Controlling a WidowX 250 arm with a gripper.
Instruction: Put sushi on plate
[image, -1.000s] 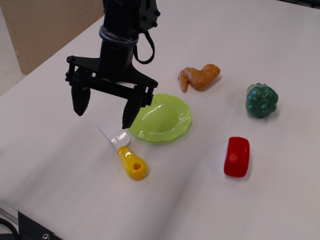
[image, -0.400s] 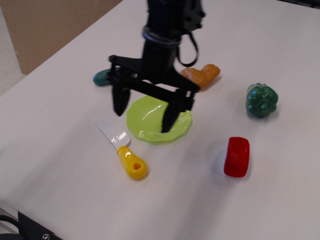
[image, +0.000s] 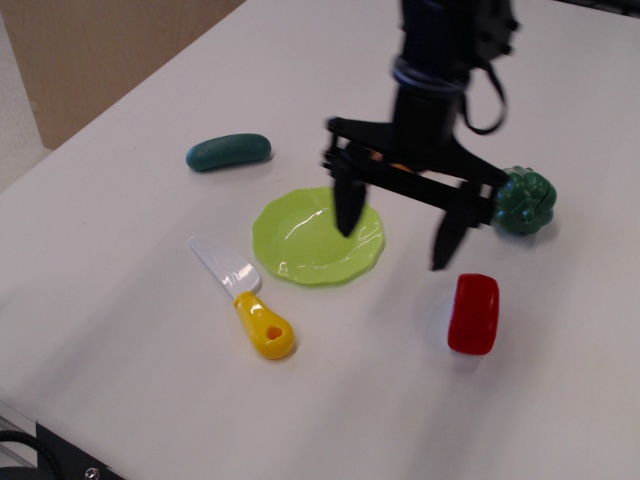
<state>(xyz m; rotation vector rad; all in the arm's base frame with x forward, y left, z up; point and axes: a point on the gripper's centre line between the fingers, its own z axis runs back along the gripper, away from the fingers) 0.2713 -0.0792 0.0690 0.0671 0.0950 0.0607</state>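
Observation:
The sushi is a small red-topped oblong toy lying on the white table at the right front. The lime-green plate with a scalloped rim lies left of it, empty. My black gripper hangs open between them, above the table. Its left finger is over the plate's right edge and its right finger is just above and left of the sushi. It holds nothing.
A toy knife with a yellow handle lies left of the plate. A dark teal pickle lies at the back left. A green broccoli toy sits at the right. The orange-brown chicken wing is mostly hidden behind my arm.
My gripper has moved to the right, from left of the plate across it to beside the sushi. It stays open. The objects have not moved.

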